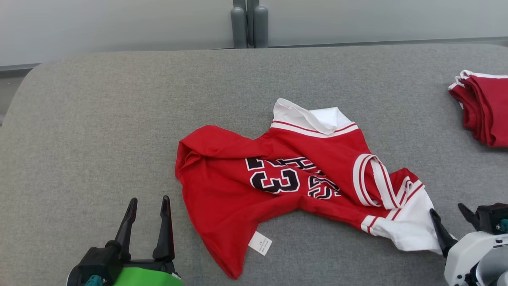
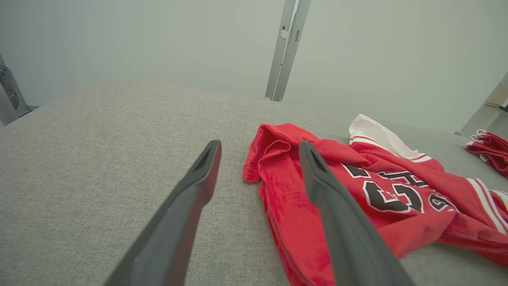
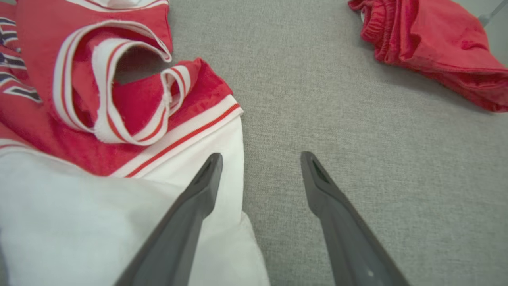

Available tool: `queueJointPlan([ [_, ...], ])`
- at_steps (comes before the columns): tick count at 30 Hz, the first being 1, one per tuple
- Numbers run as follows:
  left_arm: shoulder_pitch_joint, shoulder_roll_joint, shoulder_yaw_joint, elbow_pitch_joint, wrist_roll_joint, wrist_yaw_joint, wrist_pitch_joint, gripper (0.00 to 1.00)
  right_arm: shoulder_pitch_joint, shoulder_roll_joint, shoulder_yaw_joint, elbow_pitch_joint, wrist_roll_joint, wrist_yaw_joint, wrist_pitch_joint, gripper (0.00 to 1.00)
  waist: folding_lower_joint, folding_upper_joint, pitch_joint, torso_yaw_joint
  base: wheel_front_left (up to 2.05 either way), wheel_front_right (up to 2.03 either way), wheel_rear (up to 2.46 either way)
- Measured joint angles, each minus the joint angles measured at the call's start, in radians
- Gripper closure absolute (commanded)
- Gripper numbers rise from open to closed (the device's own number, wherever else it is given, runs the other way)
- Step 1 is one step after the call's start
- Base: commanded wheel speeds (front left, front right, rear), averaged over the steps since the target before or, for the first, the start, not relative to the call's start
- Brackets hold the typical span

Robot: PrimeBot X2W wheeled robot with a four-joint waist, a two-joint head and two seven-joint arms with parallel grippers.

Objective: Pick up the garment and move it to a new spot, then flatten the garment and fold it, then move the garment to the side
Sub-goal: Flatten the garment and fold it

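Lying crumpled, garment (image 1: 238,190) — between left end effector (image 1: 150,199), right end effector (image 1: 447,209)

Soft, even overhead light, bright and flat; the red shirt (image 1: 222,186) casts only a thin shadow on the grey surface (image 1: 99,119). The head view is sharp, while the left wrist view bows the surface's far edge and blurs its near fingers (image 2: 178,222).

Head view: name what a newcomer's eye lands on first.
The crumpled red jersey with a black 23 lies in the middle of the grey surface. A folded red pile sits at the right edge. The left gripper stands open at lower left, and the right gripper is open beside the jersey's white part.
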Motion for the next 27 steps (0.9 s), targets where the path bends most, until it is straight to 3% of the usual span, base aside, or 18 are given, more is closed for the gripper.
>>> queueJointPlan([
  [14,-0.001,0.0,0.02,-0.005,0.002,0.002,0.0,0.0,0.024,-0.021,0.098,0.063,0.113,0.0,0.088,0.0,0.0,0.0,0.009,-0.002,0.0,0.0,0.0],
  [15,-0.002,0.0,0.02,-0.005,0.002,0.002,0.0,0.0,0.021,-0.022,0.11,0.06,0.122,-0.001,0.097,0.14,0.0,0.0,0.012,-0.003,0.0,0.0,0.0],
  [16,-0.002,0.0,0.02,-0.004,0.002,0.002,0.0,0.0,0.02,-0.026,0.119,0.057,0.128,-0.001,0.101,0.61,0.0,0.0,0.014,-0.004,0.0,0.0,0.0],
  [17,-0.003,0.0,0.02,-0.003,0.002,0.002,0.0,0.0,0.017,-0.028,0.121,0.057,0.136,-0.001,0.1,0.86,0.0,0.0,0.016,-0.005,0.0,0.0,0.0],
  [18,-0.003,0.0,0.02,-0.002,0.002,0.002,0.0,0.0,0.013,-0.028,0.122,0.059,0.141,-0.001,0.098,1.0,0.0,0.0,0.017,-0.006,0.0,0.0,0.0],
  [22,-0.004,0.0,0.021,0.002,0.002,0.002,0.0,0.0,-0.016,-0.038,0.116,0.078,0.137,0.0,0.063,1.0,0.0,0.0,0.018,-0.012,0.0,0.0,0.0],
  [27,-0.007,0.0,0.016,0.019,0.006,-0.006,0.0,0.0,-0.122,-0.046,0.076,0.15,0.045,0.0,0.001,1.0,0.0,0.0,0.019,-0.033,0.0,0.0,0.0],
])
